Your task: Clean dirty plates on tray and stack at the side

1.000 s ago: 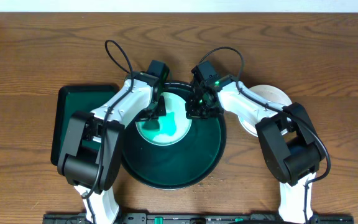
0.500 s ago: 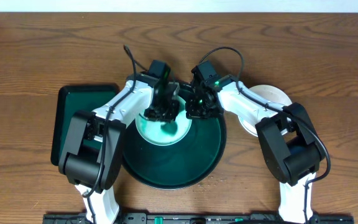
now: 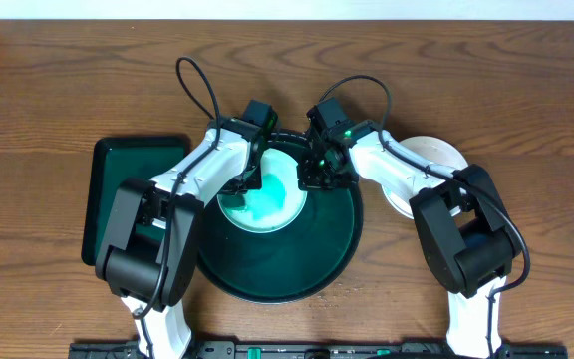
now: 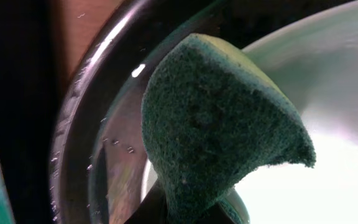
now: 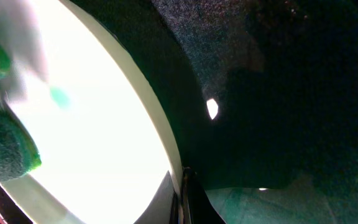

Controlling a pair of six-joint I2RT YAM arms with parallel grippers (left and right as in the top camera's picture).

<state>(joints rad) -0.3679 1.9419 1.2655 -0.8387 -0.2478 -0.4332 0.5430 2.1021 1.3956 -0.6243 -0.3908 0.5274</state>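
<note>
Sponge [image 4: 216, 124] over plate [image 3: 267, 206] rim, plate in round tray [image 3: 292, 271], rectangular tray [image 3: 118, 170] left, second plate [image 3: 436, 152] right

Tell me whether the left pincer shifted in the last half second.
Yes. Against the tray rim, the left pincer with its sponge has slid left, from the plate's middle to its left edge.

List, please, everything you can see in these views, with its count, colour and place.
round tray: one, dark green, table centre.
smeared plate: one, pale mint with teal smears, on the round tray's far half.
white plate: at least one, white, right of the round tray, partly hidden.
rectangular tray: one, dark green, left of the round tray.
sponge: one, green, on the smeared plate.
table: one, brown wood.
left tool: shut on the sponge.
right tool: at the smeared plate's right rim; grip unclear.
</note>
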